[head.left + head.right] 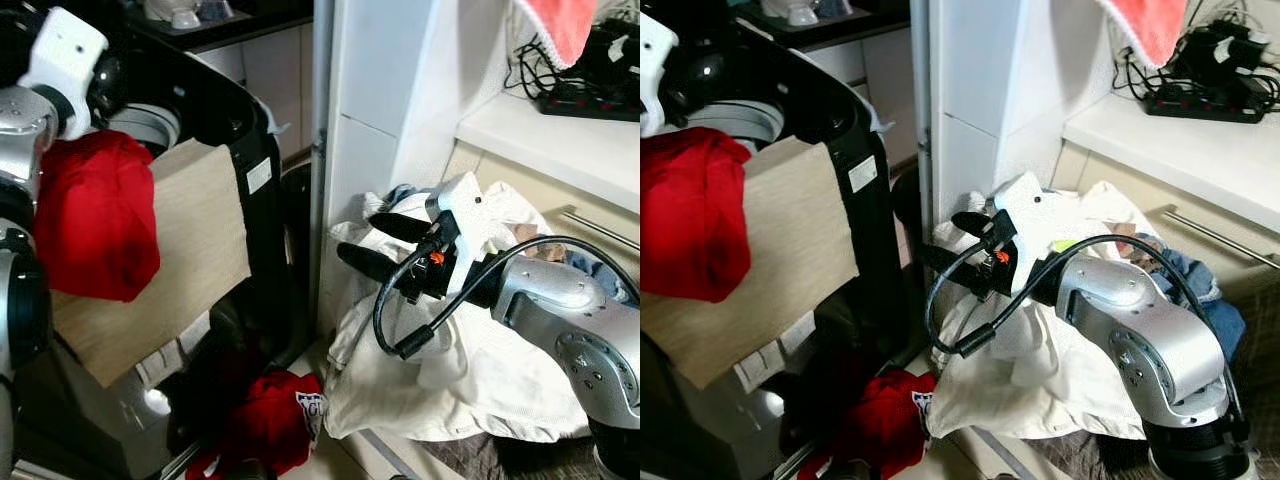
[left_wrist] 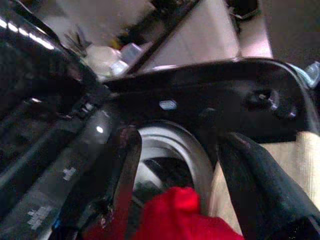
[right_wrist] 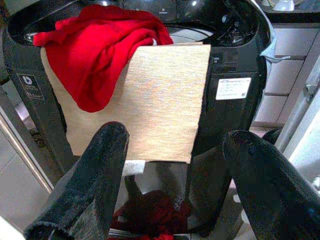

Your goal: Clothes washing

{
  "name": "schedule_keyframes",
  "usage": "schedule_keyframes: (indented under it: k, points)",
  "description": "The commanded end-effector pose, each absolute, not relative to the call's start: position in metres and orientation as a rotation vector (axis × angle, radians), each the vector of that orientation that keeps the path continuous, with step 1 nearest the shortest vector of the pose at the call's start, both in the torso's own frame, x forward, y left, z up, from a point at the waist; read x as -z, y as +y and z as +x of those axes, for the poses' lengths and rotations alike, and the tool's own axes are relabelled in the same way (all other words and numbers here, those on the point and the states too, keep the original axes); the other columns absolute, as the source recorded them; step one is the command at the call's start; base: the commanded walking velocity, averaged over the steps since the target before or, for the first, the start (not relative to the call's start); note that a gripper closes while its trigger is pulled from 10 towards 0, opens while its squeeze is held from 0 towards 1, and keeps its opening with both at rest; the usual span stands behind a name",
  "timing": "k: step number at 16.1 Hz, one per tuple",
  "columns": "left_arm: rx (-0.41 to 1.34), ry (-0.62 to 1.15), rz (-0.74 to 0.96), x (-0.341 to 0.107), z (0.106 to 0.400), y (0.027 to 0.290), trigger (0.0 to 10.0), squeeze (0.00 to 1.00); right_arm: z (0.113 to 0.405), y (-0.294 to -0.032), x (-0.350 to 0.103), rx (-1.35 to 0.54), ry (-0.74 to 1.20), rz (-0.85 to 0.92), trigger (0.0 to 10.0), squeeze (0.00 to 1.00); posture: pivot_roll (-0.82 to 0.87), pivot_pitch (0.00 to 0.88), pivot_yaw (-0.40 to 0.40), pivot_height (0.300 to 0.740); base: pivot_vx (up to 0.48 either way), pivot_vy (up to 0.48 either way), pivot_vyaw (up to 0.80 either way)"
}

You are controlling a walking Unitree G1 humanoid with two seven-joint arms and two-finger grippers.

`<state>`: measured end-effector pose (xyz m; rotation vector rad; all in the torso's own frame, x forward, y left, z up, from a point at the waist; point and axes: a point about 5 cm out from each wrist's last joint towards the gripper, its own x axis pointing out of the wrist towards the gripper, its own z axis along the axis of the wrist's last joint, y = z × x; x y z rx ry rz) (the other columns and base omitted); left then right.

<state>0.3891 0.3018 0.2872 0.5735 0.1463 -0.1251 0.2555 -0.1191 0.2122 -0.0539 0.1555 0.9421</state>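
A black top-loading washer [image 1: 262, 200] stands at the left with its lid up. A red garment [image 1: 95, 215] hangs over its front rim, on top of a beige cloth [image 1: 190, 250] draped down the front. My left gripper [image 2: 180, 137] is open over the drum [image 2: 172, 150], with the red garment below it and nothing between its fingers. A second red garment [image 1: 270, 415] lies on the floor at the washer's foot. My right gripper [image 1: 360, 240] is open and empty. It points toward the washer, in front of a pile of white clothes [image 1: 450, 380].
A white pillar [image 1: 370, 90] stands between the washer and the clothes pile. Behind the pile are a white shelf [image 1: 560, 140] with a power strip [image 1: 590, 95], a hanging pink cloth [image 1: 560, 25] and blue clothes [image 1: 1200, 290].
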Motion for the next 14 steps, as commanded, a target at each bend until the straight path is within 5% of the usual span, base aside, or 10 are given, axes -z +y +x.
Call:
schedule_keyframes:
  k: [1, 7, 11, 14]
  points:
    - [0.161, 0.234, 0.592, -0.281, 0.388, 0.302, 10.0, 0.00, 0.258, -0.115, -0.220, -0.957, 0.120, -0.068, 10.0, 0.00, -0.09, 0.000, 0.018, 0.740, 0.000, 0.000, 0.00]
    - [0.156, 0.612, 0.773, -0.233, 0.365, 0.335, 10.0, 0.00, 0.264, -0.102, -0.223, -1.021, 0.100, -0.074, 10.0, 0.00, -0.06, 0.000, 0.000, 0.740, 0.000, 0.000, 0.00]
    - [0.122, 0.657, 0.755, -0.186, 0.357, 0.334, 10.0, 0.00, 0.266, -0.097, -0.225, -1.032, 0.085, -0.072, 10.0, 0.00, -0.05, 0.000, -0.004, 0.740, 0.000, 0.000, 0.00]
    - [-0.087, 0.505, 0.827, -0.174, 0.357, 0.336, 10.0, 0.00, 0.268, -0.093, -0.224, -1.027, 0.070, -0.077, 10.0, 0.00, -0.05, 0.000, 0.000, 0.740, 0.000, 0.000, 0.00]
